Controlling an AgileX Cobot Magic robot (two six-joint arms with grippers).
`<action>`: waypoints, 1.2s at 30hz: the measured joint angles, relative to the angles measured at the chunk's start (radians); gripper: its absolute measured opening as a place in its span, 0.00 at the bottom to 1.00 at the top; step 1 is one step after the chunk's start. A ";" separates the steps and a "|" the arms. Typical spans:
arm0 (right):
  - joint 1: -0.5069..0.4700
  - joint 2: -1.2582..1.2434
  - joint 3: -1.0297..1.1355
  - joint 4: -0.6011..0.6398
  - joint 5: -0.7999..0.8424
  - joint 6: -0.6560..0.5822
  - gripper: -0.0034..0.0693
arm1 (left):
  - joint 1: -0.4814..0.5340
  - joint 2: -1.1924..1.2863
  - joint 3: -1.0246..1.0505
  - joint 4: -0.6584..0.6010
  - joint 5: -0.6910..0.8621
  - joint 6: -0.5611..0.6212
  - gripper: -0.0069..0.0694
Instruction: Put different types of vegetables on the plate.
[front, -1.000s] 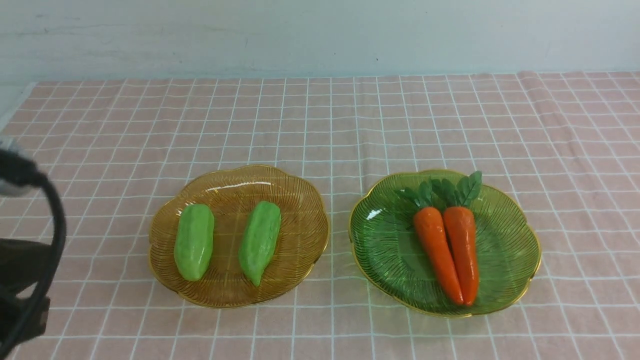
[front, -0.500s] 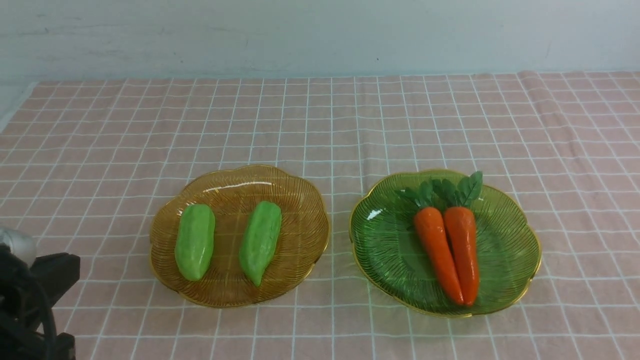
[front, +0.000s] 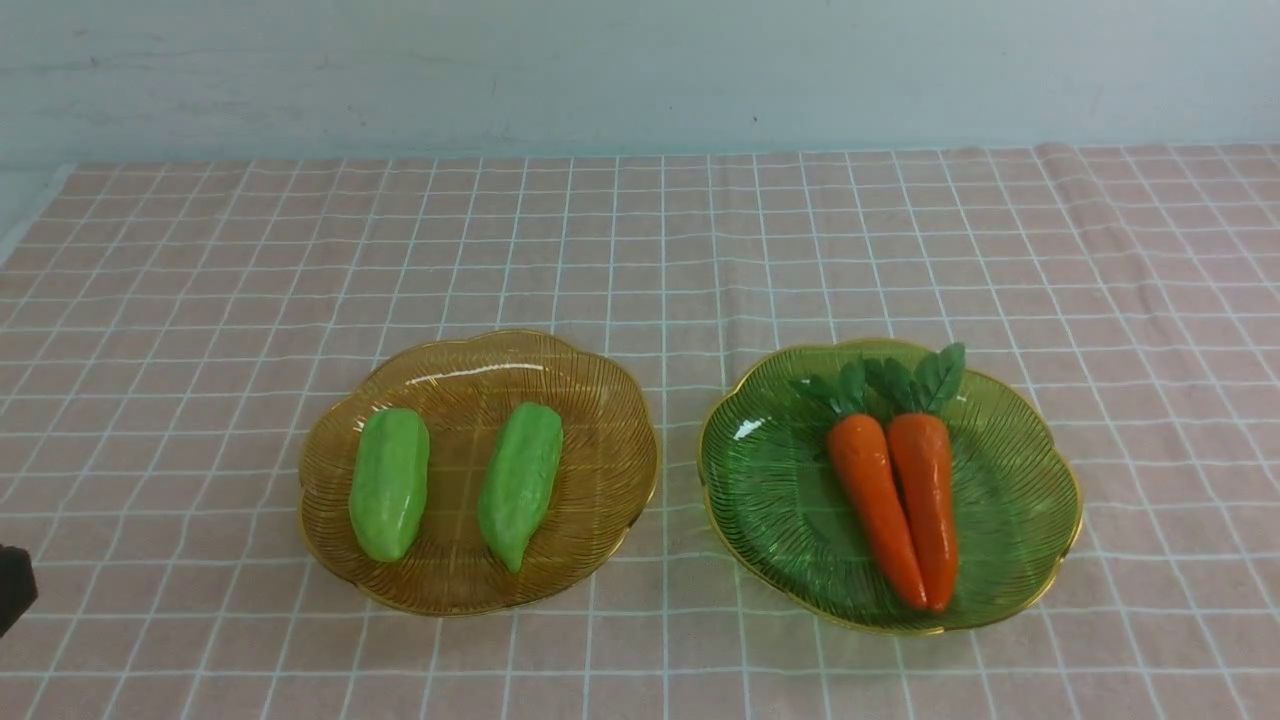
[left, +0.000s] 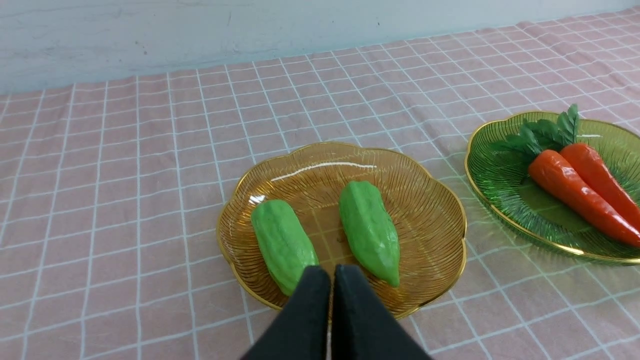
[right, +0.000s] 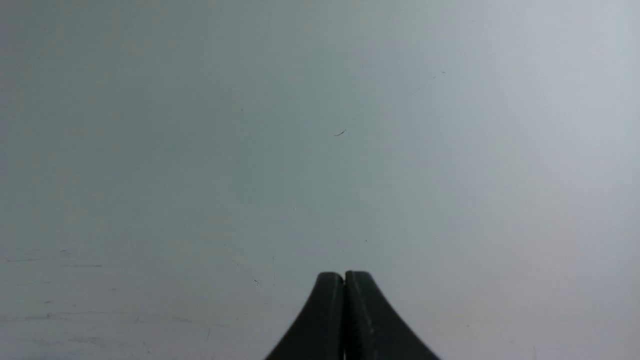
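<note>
On the worktop, over a pink cloth with a white grid (front: 640, 240), two scalloped, ribbed, gold-rimmed see-through plates stand side by side without touching. The amber plate (front: 600, 440), on the robot's left, holds two stubby, ridged, light-green plastic gourds, the left gourd (front: 389, 483) and the right gourd (front: 520, 482), lying near each other but apart. The green plate (front: 770, 490), on the right, holds two orange plastic carrots with green leafy tops, the left carrot (front: 872, 490) and the right carrot (front: 925, 490), pressed together, tips toward the robot. The left pincer (left: 331, 272) is fully closed and empty, pointing toward the amber plate. The right pincer (right: 344, 277) is likewise closed and empty, facing a plain pale wall (right: 320, 125).
</note>
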 joint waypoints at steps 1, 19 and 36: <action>0.000 0.000 0.000 0.000 0.000 0.000 0.03 | 0.000 0.000 0.000 0.003 0.000 0.001 0.09; 0.000 0.000 0.000 -0.001 0.000 0.000 0.03 | 0.247 -0.298 0.586 -0.047 -0.298 0.133 0.09; 0.000 0.000 0.000 -0.001 0.000 0.000 0.03 | 0.247 -0.300 0.586 -0.048 -0.294 0.134 0.09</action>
